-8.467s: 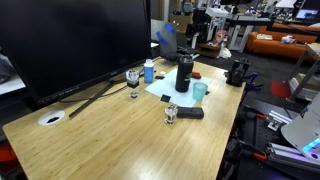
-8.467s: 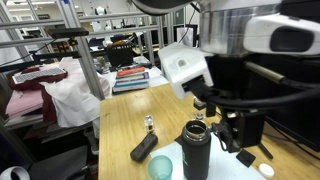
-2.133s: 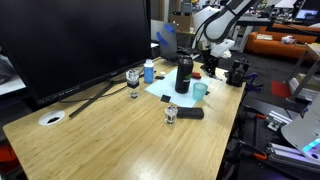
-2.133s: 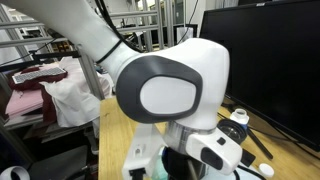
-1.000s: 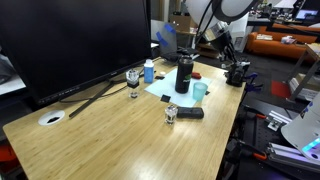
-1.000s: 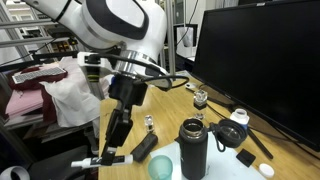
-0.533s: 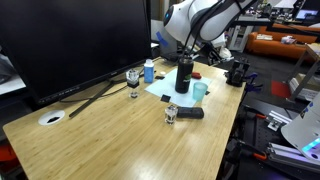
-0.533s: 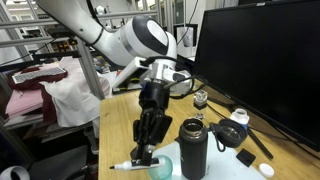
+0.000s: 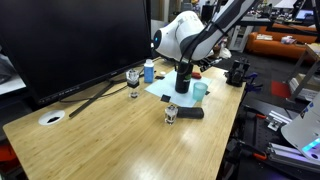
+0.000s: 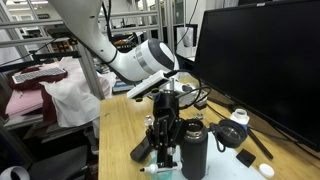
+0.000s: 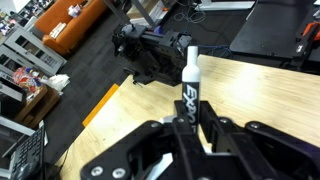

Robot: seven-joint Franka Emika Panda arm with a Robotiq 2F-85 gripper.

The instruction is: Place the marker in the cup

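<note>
One marker (image 11: 190, 80) is standing upright mid-frame in the wrist view, the gripper (image 11: 190, 122) clenching it. In an exterior view, the gripper (image 10: 163, 150) is hovering at lower centre beside a bottle (image 10: 194, 152). In an exterior view, the arm (image 9: 180, 38) is looming above the cup (image 9: 200, 90).

Wide open across the bare front half of the wooden surface (image 9: 120, 140), save for a white disc (image 9: 52, 118) near one edge. Tight around the teal cup (image 9: 200, 90): hemmed by the tall black bottle (image 9: 184, 75) just beside it and a black cylinder (image 9: 190, 113) lying in front. Blocked behind by the big monitor (image 9: 70, 40), with a clear grinder (image 9: 133, 77) and a blue bottle (image 9: 149, 70) at its foot.
</note>
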